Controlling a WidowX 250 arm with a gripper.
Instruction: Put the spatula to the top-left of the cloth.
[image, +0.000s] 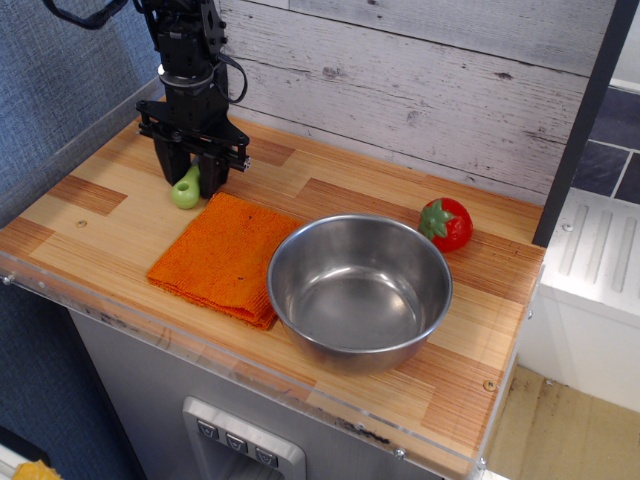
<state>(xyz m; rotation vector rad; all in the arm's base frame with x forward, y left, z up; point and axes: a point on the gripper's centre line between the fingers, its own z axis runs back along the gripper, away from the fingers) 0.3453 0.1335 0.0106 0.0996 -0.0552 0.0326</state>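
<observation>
— Spatula (186, 189)?
— Green handle lying on the wooden counter (90, 215), just off the orange cloth's (222, 257) top-left corner. Blade hidden.
— Gripper (190, 176)?
— Black, straight above, fingers spread to either side of the handle. Touching or clear, impossible to tell.
— Beyond that?
— Steel bowl (360, 290) overlapping the cloth's right edge; red strawberry toy (446, 223) behind the bowl, near the plank wall (420, 80).

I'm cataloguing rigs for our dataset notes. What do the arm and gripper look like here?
The arm is black throughout, built of blocky segments with a black cable looping beside it. The gripper is black too: a wide crossbar carrying two flat, straight fingers. No markings are legible.
</observation>
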